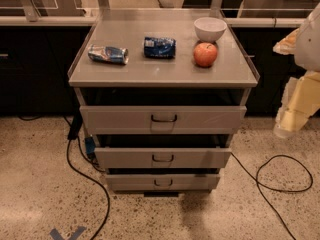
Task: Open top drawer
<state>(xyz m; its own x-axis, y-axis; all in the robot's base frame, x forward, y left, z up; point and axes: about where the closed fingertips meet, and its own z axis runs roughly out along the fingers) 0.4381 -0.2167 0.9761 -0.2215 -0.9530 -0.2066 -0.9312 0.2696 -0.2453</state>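
Observation:
The top drawer (162, 119) is the widest of three grey drawers in a grey cabinet, with a small dark wire loop handle (164, 118) at its centre. Its front stands slightly forward of the cabinet frame, with a dark gap above it. The mid-sized drawer (162, 158) and the smallest drawer (162, 182) sit below it. My gripper (299, 108) is at the far right edge of the view, well to the right of the cabinet and higher than the top drawer, touching nothing.
On the cabinet top (162, 71) lie a crushed can (108, 54), a blue packet (160, 47), a red apple (205, 54) and a white bowl (210, 28). Black cables (280, 176) run over the speckled floor on both sides. Dark counters stand behind.

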